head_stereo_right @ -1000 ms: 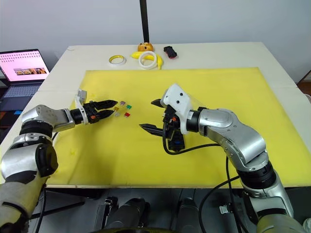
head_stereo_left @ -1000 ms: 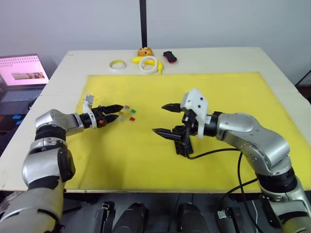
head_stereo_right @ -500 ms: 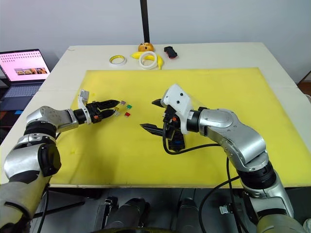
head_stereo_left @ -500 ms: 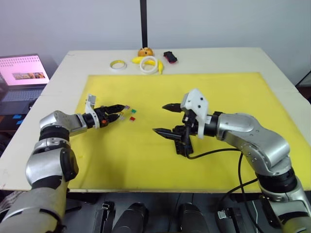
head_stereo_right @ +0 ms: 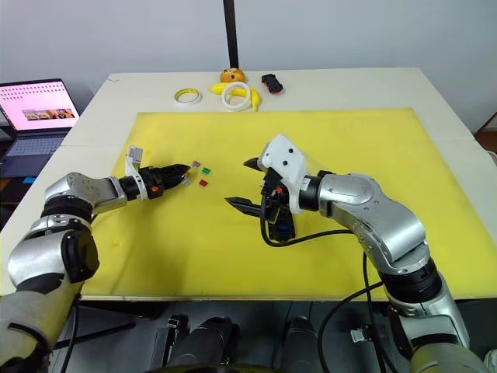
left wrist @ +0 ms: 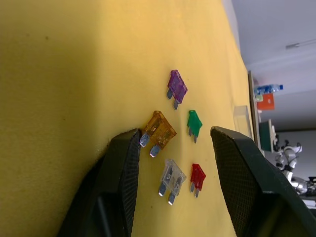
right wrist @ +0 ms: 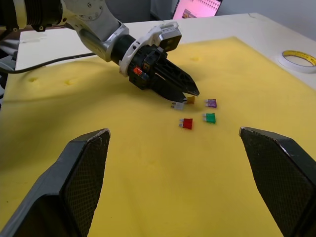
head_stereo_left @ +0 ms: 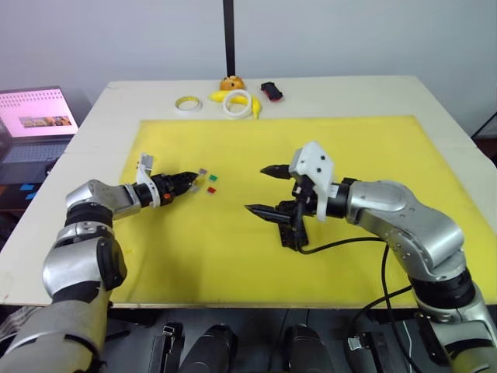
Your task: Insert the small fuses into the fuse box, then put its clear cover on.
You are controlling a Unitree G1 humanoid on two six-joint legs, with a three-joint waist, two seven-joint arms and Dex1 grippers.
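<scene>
1. Since the earlier frame, your left end effector point(left wrist: 170, 163) has narrowed and advanced to the fuses point(left wrist: 174, 143); its fingers now bracket the orange fuse point(left wrist: 159, 132) and clear fuse point(left wrist: 170, 179) without gripping either.
2. Your right end effector point(head_stereo_left: 266, 189) hovers wide open and empty above the yellow mat point(head_stereo_left: 311, 148).
3. Note the fuse box point(head_stereo_left: 290, 230) lying beneath the right wrist.
4. Judge progress as nil: no fuse is inserted and the cover is not fitted.

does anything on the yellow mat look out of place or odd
Nothing is spilled or damaged. The small fuses lie loose in a scattered cluster on the yellow mat, pointing roughly the same way, with the left tool open around the orange one.
</scene>
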